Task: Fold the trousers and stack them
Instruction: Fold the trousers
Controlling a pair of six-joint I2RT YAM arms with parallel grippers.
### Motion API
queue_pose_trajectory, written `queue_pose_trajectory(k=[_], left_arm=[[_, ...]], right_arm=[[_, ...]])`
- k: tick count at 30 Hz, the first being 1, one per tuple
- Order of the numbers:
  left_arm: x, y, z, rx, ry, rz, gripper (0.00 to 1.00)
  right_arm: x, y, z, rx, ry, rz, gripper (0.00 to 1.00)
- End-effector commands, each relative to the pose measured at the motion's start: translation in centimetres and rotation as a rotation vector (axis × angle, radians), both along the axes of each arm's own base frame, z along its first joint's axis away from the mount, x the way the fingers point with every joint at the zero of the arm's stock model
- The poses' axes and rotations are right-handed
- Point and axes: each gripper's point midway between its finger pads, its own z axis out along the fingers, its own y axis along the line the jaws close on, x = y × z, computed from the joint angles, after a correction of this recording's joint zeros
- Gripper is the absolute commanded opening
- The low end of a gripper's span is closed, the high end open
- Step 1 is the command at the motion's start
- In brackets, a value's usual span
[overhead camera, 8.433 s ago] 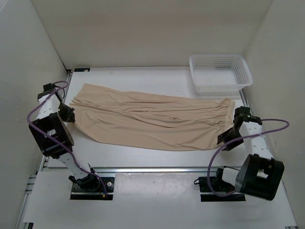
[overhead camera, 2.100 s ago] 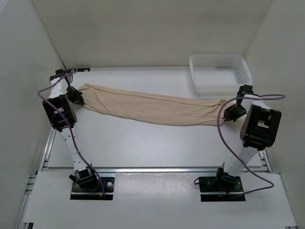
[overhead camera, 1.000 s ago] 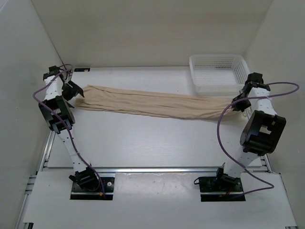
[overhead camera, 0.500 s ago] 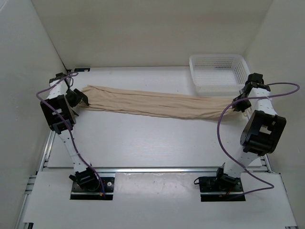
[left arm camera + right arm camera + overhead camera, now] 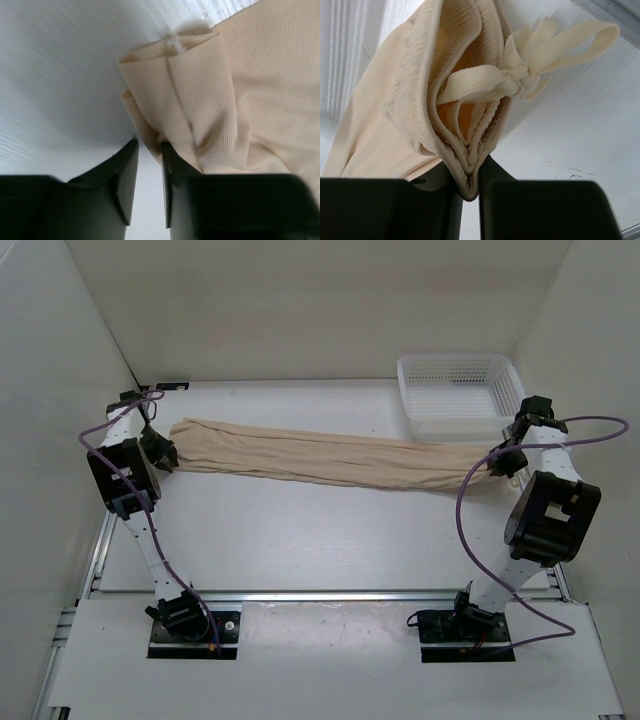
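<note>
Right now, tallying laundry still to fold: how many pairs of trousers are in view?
1. The trousers stretch across the table from the left arm to the right arm, whose jaws pinch the waistband. No other pair shows; none seems hidden.

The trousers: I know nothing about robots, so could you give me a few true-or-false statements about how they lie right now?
1. The trousers lie stretched in a long narrow band across the table. True.
2. The trousers sit inside the white basket. False: they lie on the table, outside it.
3. The right gripper pinches the waistband end, where a drawstring hangs. True.
4. The trousers are dark blue. False: they are light beige.
</note>
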Motion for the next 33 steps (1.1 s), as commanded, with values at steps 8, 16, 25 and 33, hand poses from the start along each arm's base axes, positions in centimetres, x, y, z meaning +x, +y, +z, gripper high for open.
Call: queue_pose_trajectory(k=[8, 16, 25, 33], left_arm=[[3.4, 1.9, 1.5, 0.061, -0.057, -0.003, 0.14], [3.3, 1.7, 1.8, 0.06, -0.073, -0.014, 0.51], [0.4, 0.4, 3.7, 0.042, -0.067, -0.018, 0.11], [0.5, 0.5, 7.6, 0.074, -0.145, -0.016, 0.61]], right_arm=[[-0.2, -1.0, 1.5, -0.025, -0.049, -0.008, 0.0], [-0.2, -0.9, 1.3, -0.017, -0.051, -0.004, 0.0], [-0.1, -0.6, 1.3, -0.003, -0.055, 0.012, 0.0], [0.0, -0.2, 1.3, 0.014, -0.061, 0.02, 0.0]])
